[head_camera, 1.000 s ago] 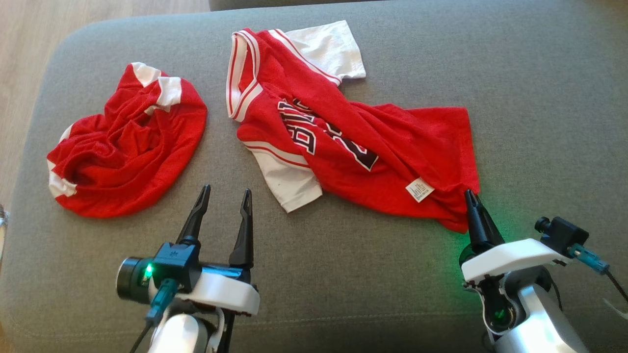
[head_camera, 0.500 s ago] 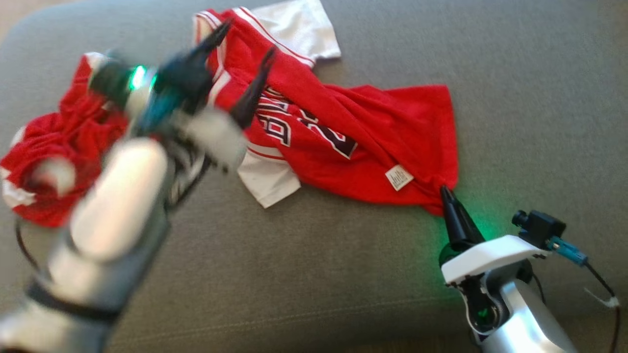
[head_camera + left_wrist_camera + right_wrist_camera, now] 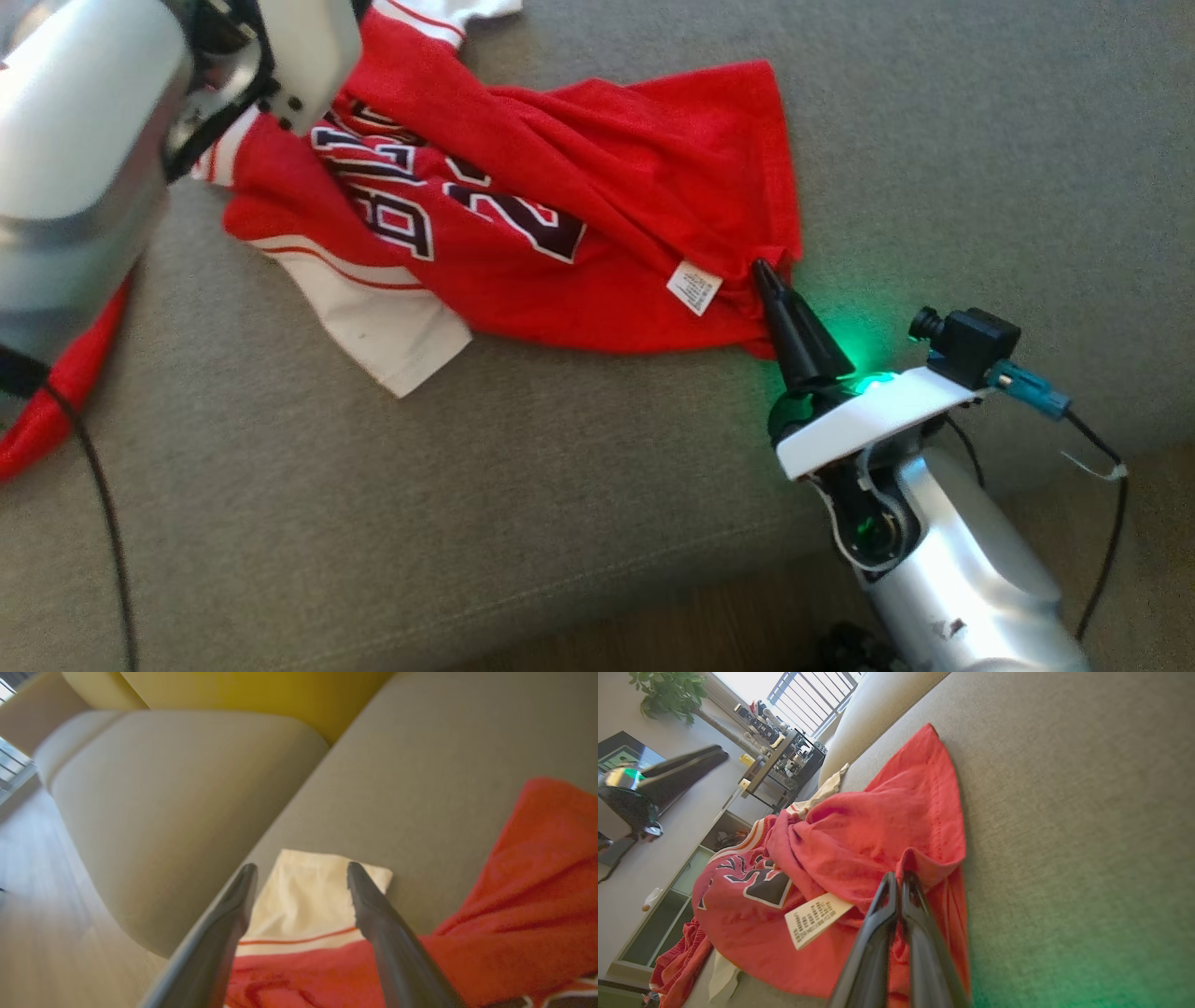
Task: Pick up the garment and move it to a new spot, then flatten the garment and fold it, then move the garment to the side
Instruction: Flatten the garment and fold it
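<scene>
Nearest, the right gripper (image 3: 761, 271) pinches the hem corner of the crumpled red jersey with white sleeves (image 3: 560, 168), which lies on the grey fabric sofa cushion (image 3: 467, 523), its length running away toward the robot's left. At that far end the left gripper (image 3: 301, 870) hangs spread over a white sleeve (image 3: 308, 896), making it the nearer arm for that end.

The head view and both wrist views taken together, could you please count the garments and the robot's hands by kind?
Garments: 2 (red jersey; crumpled red garment)
Hands: 2 (left hand, open; right hand, shut on the red jersey's hem)
Total: 4
</scene>
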Robot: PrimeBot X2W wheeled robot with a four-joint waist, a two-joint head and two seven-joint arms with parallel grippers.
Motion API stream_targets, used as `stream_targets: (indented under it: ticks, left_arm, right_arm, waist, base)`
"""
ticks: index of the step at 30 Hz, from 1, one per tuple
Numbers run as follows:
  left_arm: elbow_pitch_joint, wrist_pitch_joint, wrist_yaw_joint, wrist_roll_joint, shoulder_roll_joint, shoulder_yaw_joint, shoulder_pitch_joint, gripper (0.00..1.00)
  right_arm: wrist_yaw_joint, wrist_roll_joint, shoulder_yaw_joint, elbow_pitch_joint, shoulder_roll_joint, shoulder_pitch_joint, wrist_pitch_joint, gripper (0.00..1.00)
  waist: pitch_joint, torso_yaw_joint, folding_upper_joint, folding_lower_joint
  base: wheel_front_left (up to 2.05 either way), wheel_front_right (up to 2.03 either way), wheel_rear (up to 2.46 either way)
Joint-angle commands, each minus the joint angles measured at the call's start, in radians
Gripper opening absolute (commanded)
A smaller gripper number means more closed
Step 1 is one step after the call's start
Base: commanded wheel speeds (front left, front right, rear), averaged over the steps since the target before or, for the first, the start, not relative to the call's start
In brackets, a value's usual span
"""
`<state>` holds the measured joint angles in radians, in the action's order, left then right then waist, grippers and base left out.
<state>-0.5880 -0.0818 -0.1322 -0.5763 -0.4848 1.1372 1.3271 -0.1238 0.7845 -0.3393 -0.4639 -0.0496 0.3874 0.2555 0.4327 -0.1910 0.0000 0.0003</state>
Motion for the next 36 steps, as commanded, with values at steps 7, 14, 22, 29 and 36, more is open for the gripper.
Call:
stream_targets:
  ticks: [7, 14, 22, 29, 36]
  left_arm:
    - [-0.232, -0.012, 0.002, 0.011, -0.052, 0.061, 0.27, 1.0]
    - [-0.318, 0.022, 0.002, -0.031, -0.013, 0.094, 0.305, 1.0]
    - [-0.346, 0.007, 0.002, -0.021, -0.025, 0.135, 0.344, 1.0]
    - [-0.334, -0.074, 0.002, -0.025, -0.039, 0.142, 0.345, 1.0]
    - [-0.287, -0.161, 0.002, 0.057, -0.074, 0.143, 0.324, 1.0]
  right_arm:
    - [-0.007, 0.081, -0.113, 0.058, -0.001, 0.032, 0.006, 0.0]
    - [-0.007, 0.108, -0.134, 0.077, -0.001, 0.041, 0.006, 0.0]
    - [-0.007, 0.138, -0.163, 0.097, -0.001, 0.042, 0.006, 0.0]
    - [-0.007, 0.158, -0.169, 0.11, -0.001, 0.039, 0.006, 0.0]
    - [-0.007, 0.169, -0.168, 0.125, -0.001, 0.037, 0.006, 0.0]
  waist:
    - [0.174, -0.137, 0.0, -0.0003]
    - [0.203, -0.173, 0.0, -0.0003]
    - [0.223, -0.21, 0.0, -0.0003]
    - [0.235, -0.238, 0.0, -0.0003]
    - [0.239, -0.261, 0.0, -0.0003]
  base:
    - [0.0, 0.0, 0.0]
    - [0.0, 0.0, 0.0]
    - [0.0, 0.0, 0.0]
    - [0.0, 0.0, 0.0]
    - [0.0, 0.0, 0.0]
